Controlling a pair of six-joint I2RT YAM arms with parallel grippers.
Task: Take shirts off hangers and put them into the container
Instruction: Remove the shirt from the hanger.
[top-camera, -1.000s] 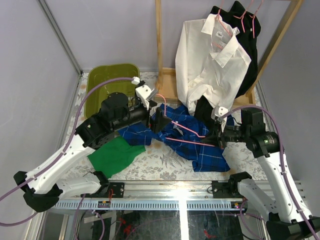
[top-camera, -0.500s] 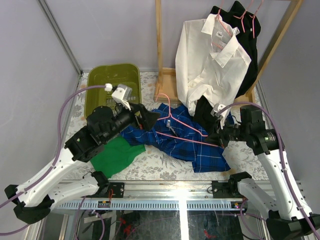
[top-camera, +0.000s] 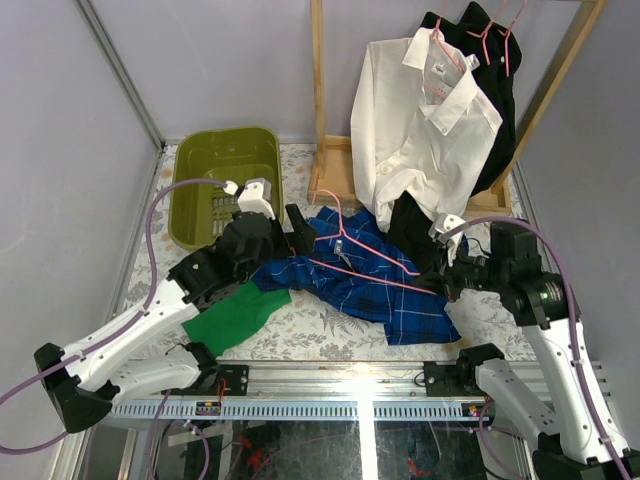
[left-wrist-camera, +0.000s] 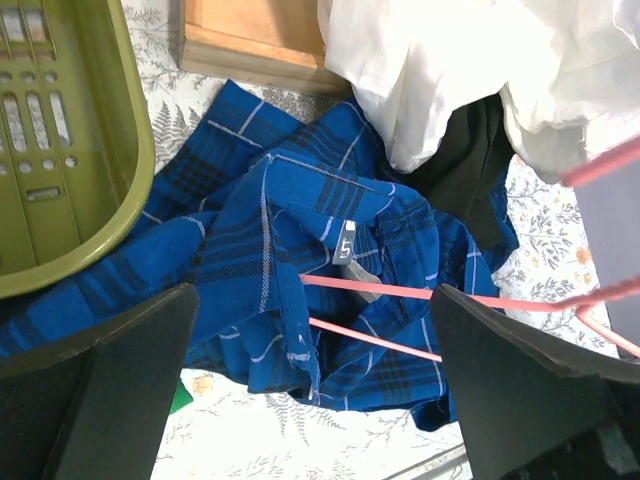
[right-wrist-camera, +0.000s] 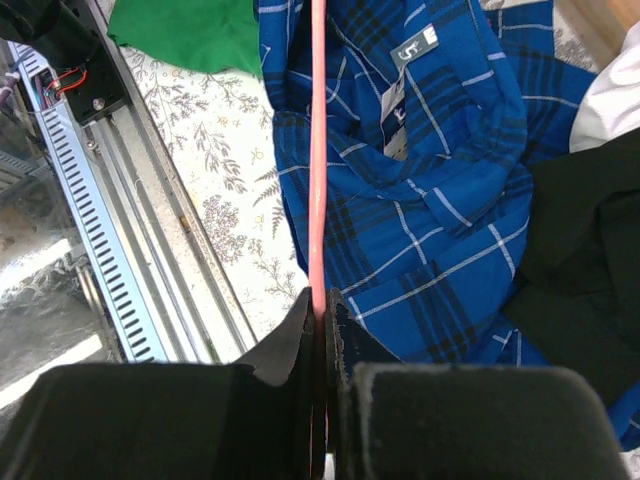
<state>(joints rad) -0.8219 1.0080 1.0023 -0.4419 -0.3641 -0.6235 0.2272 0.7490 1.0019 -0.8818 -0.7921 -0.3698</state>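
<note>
Top view: the blue shirt (top-camera: 395, 305) lies crumpled mid-bench with a pink hanger (top-camera: 380, 279) across it. The container (top-camera: 185, 200) sits at the far left corner of the bench (top-camera: 330, 325), no shirt visible inside. The left gripper (top-camera: 298, 230) hovers released at the shirt's left side. The right gripper (top-camera: 445, 285) meets the hanger's right end. Left wrist view: both fingers (left-wrist-camera: 120, 370) stand spread wide above the collar, where the wire appears to pass under the fabric. Right wrist view: the fingers are clenched on the wire. Step in hand, by judgement: freeing the first shirt. The next move calls for pinching fabric clear of the wire, then drawing it toward the container.
</note>
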